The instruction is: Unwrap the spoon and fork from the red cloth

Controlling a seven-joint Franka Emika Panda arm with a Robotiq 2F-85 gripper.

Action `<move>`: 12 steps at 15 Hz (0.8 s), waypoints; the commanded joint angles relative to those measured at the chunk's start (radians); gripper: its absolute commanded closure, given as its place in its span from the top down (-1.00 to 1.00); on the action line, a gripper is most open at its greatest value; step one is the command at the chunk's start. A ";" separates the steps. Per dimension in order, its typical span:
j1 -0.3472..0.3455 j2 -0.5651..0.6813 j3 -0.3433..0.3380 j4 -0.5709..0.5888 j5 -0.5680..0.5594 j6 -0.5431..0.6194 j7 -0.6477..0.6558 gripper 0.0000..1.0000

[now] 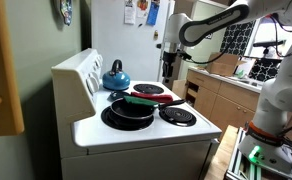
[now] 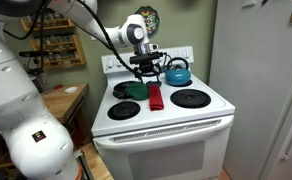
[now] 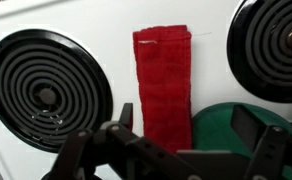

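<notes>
The red cloth (image 3: 163,85) lies as a long folded strip on the white stove top between the burners. It also shows in both exterior views (image 1: 148,91) (image 2: 156,97). No spoon or fork is visible; any inside the cloth are hidden. My gripper (image 3: 186,128) is open, with its fingers spread over the near end of the cloth and holding nothing. In both exterior views the gripper (image 1: 169,72) (image 2: 146,68) hangs a little above the stove top over the cloth.
A dark green round pot holder (image 3: 222,125) (image 2: 134,90) sits right beside the cloth. A blue kettle (image 1: 115,75) (image 2: 176,72) stands on a rear burner. Black coil burners (image 3: 48,90) (image 3: 274,50) flank the cloth. The stove's raised back panel (image 2: 166,55) is behind.
</notes>
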 commanded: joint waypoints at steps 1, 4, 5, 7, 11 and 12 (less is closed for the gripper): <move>-0.002 0.008 0.005 0.000 0.001 0.006 -0.002 1.00; -0.003 0.009 0.005 0.005 0.001 0.006 -0.001 1.00; -0.003 0.009 0.005 0.008 0.001 0.006 -0.001 1.00; -0.005 0.034 0.001 0.014 0.015 -0.007 0.000 1.00; -0.012 0.111 0.000 0.012 0.025 0.026 -0.007 1.00; -0.014 0.130 0.003 0.013 0.022 0.030 -0.003 1.00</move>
